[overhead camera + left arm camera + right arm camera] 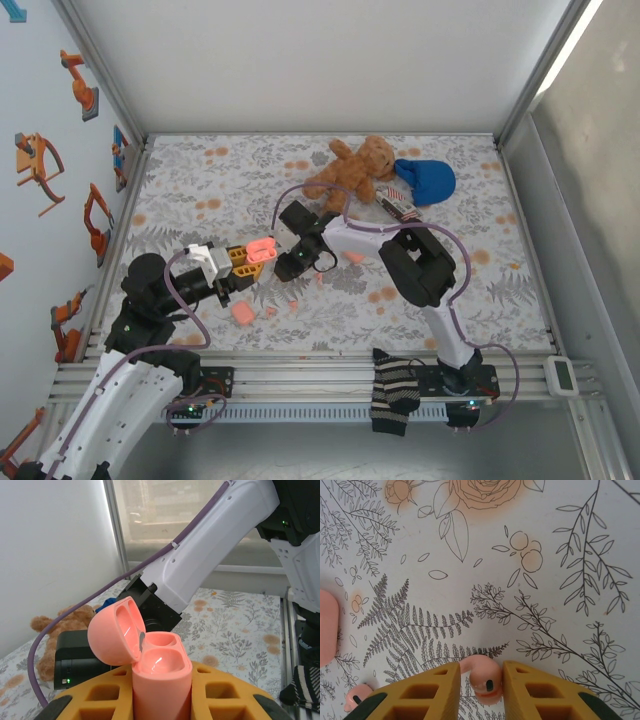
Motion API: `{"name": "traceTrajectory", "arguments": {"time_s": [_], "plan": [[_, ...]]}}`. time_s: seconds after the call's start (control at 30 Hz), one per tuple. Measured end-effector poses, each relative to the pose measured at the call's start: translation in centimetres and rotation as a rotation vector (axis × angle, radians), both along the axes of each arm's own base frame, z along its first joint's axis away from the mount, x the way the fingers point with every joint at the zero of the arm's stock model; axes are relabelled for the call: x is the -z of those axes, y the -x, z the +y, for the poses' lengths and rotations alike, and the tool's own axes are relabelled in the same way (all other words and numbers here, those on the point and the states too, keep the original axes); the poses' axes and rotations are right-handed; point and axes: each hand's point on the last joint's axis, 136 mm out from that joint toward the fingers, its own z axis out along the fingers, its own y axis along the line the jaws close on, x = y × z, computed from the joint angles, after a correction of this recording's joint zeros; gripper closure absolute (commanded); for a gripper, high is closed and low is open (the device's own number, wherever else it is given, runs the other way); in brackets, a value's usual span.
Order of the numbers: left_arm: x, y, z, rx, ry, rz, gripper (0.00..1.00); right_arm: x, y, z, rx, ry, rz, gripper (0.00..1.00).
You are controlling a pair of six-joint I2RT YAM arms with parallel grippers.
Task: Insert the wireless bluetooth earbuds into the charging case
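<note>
Pink case (160,676): left end effector (244,256) clamped | earbud (484,677): right end effector (481,692) narrow, grip unclear

bright even light, soft shadows, sharp focus

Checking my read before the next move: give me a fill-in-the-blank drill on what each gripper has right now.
1. The left gripper grips a pink case whose lid is ___.
2. Both wells in the case are ___.
3. The fingers of the right gripper flank one pink ___.
4. The teddy bear lies beside a ___ cap.
Missing: open; empty; earbud; blue.
</note>
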Motion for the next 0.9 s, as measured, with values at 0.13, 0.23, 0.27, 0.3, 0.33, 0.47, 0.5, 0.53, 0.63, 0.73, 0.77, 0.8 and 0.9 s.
{"name": "traceTrajectory", "arguments": {"time_s": [0.13,0.23,0.27,0.3,0.33,0.47,0.5,0.53,0.63,0.73,0.77,0.8,0.9], "plan": [[0.0,0.0,0.0,-0.001,0.000,0.000,1.00,0.1,-0.1,-0.1,0.003,0.007,-0.003,0.78],[0.0,-0.1,0.0,-0.003,0.000,0.001,1.00,0.1,-0.1,-0.1,0.006,0.009,-0.003,0.79],[0.0,-0.1,0.1,-0.004,0.000,0.001,1.00,0.1,-0.1,-0.1,0.007,0.010,-0.002,0.79],[0.0,-0.1,0.1,-0.005,0.000,0.001,1.00,0.1,-0.1,-0.1,0.007,0.010,-0.002,0.79],[0.0,-0.1,0.1,-0.005,-0.001,0.000,1.00,0.1,-0.1,-0.1,0.007,0.010,-0.002,0.79],[0.0,-0.1,0.1,-0.005,0.000,0.000,1.00,0.1,-0.2,0.0,0.008,0.008,-0.003,0.80],[0.0,-0.1,0.1,-0.005,0.000,0.000,1.00,0.0,-0.2,0.0,0.008,0.006,-0.005,0.80],[0.0,-0.1,0.1,-0.005,0.000,0.000,1.00,0.0,-0.2,0.0,0.008,0.006,-0.006,0.80],[0.0,-0.1,0.1,-0.006,0.001,-0.002,1.00,-0.1,-0.1,-0.1,0.008,0.003,-0.018,0.80],[-0.1,0.0,0.1,-0.006,0.003,-0.007,1.00,-0.5,0.3,-0.4,0.007,0.006,-0.029,0.80],[-0.2,0.0,0.2,-0.006,0.004,-0.009,1.00,-0.7,0.3,-0.6,0.008,0.006,-0.034,0.80],[-0.3,0.1,0.2,-0.006,0.006,-0.010,1.00,-1.1,0.4,-0.7,0.010,0.003,-0.042,0.80],[-0.5,0.1,0.2,-0.008,0.018,-0.006,1.00,-3.1,0.1,-1.5,0.024,-0.011,-0.087,0.80]]}}
